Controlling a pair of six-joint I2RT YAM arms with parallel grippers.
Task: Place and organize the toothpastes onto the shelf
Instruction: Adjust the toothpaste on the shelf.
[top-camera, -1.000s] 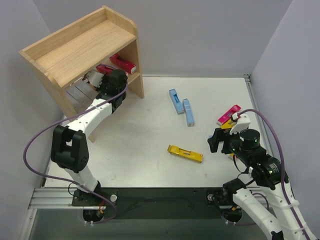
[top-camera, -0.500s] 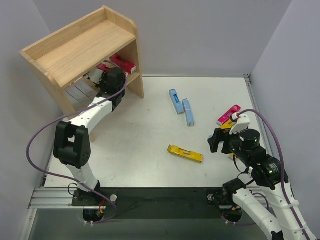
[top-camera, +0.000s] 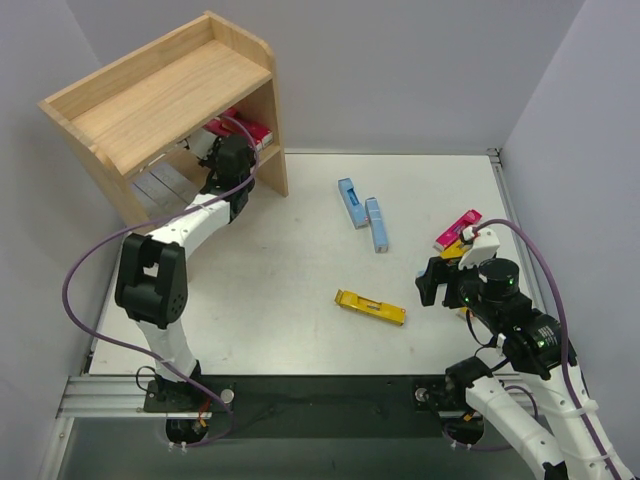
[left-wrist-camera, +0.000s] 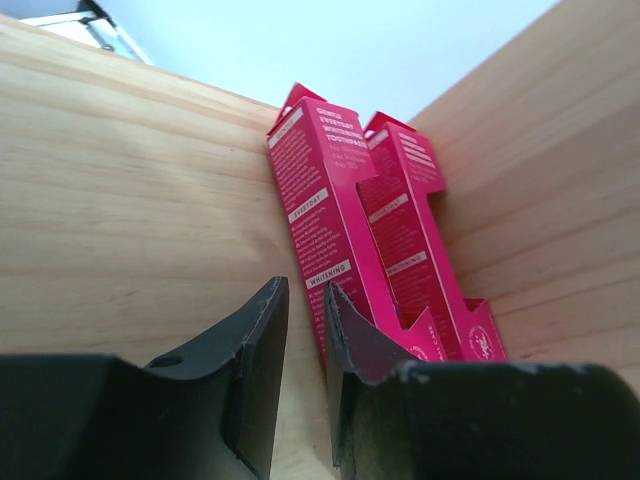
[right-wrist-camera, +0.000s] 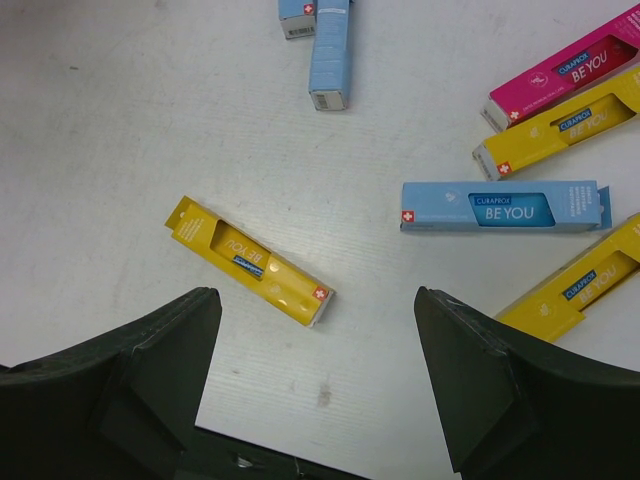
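Worktop: white worktop (top-camera: 280, 290) between pale grey walls, with the shelf (top-camera: 160, 95) at its far-left corner.
Change: left arm (top-camera: 190, 225) has reached deeper under the shelf's top tier, its elbow link now steeper; right arm (top-camera: 520, 325) has not moved.
Left pincer (left-wrist-camera: 303, 300): inside the shelf's lower tier, fingers nearly together, nothing between them.
On shelf: two magenta toothpaste cartons (left-wrist-camera: 330, 210) side by side against the side panel, just beside the left pincer.
Right pincer (right-wrist-camera: 315, 300): spread wide and empty, hanging above the worktop well right of the shelf.
Loose: yellow carton (right-wrist-camera: 250, 262), light-blue carton (right-wrist-camera: 500, 205) and others, well apart from the shelf.
Room: bare worktop before the shelf's open front.
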